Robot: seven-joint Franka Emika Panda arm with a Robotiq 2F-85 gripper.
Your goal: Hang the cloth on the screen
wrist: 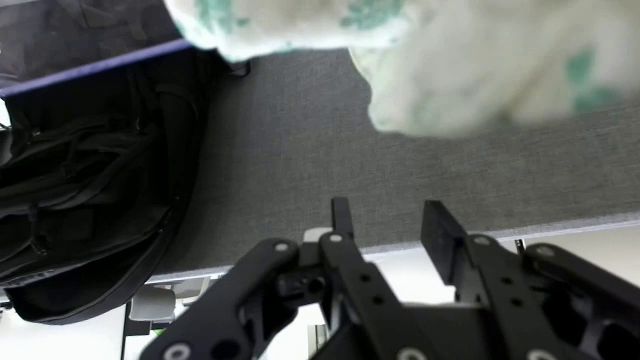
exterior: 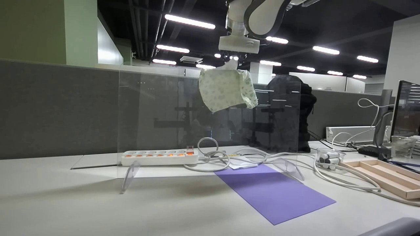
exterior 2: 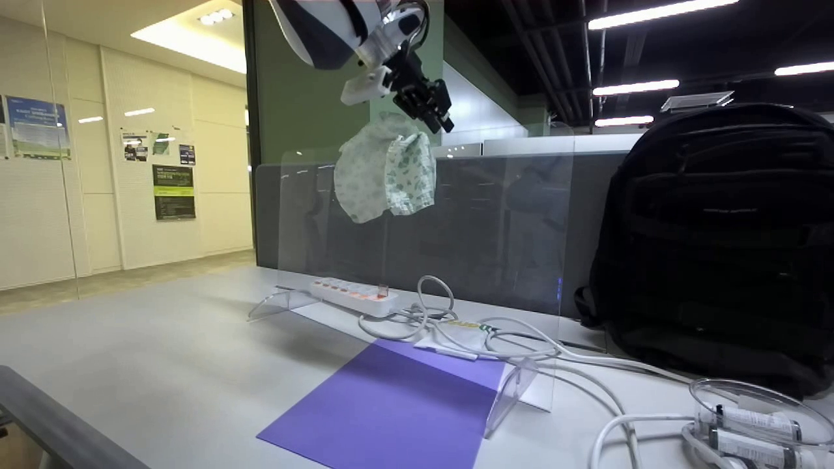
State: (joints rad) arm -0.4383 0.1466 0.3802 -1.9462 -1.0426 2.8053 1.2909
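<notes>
A pale cloth with green leaf print (exterior: 226,91) hangs over the top edge of a clear upright screen (exterior: 147,118). Both also show in an exterior view, the cloth (exterior 2: 365,176) and the screen (exterior 2: 495,221). The cloth is bunched, with a folded flap at one side. My gripper (wrist: 385,212) is open, with nothing between its fingers. In an exterior view the gripper (exterior 2: 442,127) is above and beside the cloth's top, tilted, and looks apart from it. In the wrist view the cloth (wrist: 480,75) is blurred at the top, beyond the fingertips.
A white power strip (exterior: 159,159) and looped cables (exterior: 213,160) lie by the screen's base. A purple sheet (exterior: 279,196) lies partly under it. A black backpack (exterior 2: 717,260) stands beside the screen, before a grey partition (exterior: 59,111). A wooden tray (exterior: 387,177) and monitor (exterior: 407,111) stand aside.
</notes>
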